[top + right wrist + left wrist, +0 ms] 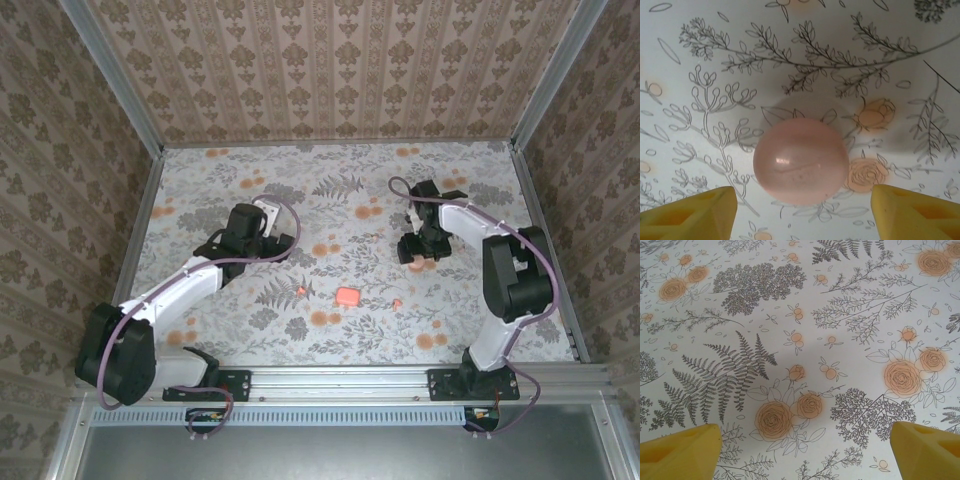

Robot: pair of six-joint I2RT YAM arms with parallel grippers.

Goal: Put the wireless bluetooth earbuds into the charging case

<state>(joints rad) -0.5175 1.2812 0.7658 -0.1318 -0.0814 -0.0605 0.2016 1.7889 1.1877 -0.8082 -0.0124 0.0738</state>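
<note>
The charging case [348, 296], a salmon-pink rounded square, lies on the flowered table cloth near the middle front. One coral-orange earbud [302, 290] lies to its left and another earbud [397, 302] to its right. My left gripper [268, 238] [805, 440] hovers open behind and left of them, over bare print. My right gripper [417, 256] [803, 200] stands open behind and right of the case. Its yellow fingers [910, 212] flank a smooth pale-pink round thing [800, 161] [417, 268] without touching it.
Patterned walls [330, 70] enclose the table on three sides. A metal rail [340, 380] with both arm bases runs along the near edge. Dull-orange printed flowers [774, 419] are scattered over the cloth.
</note>
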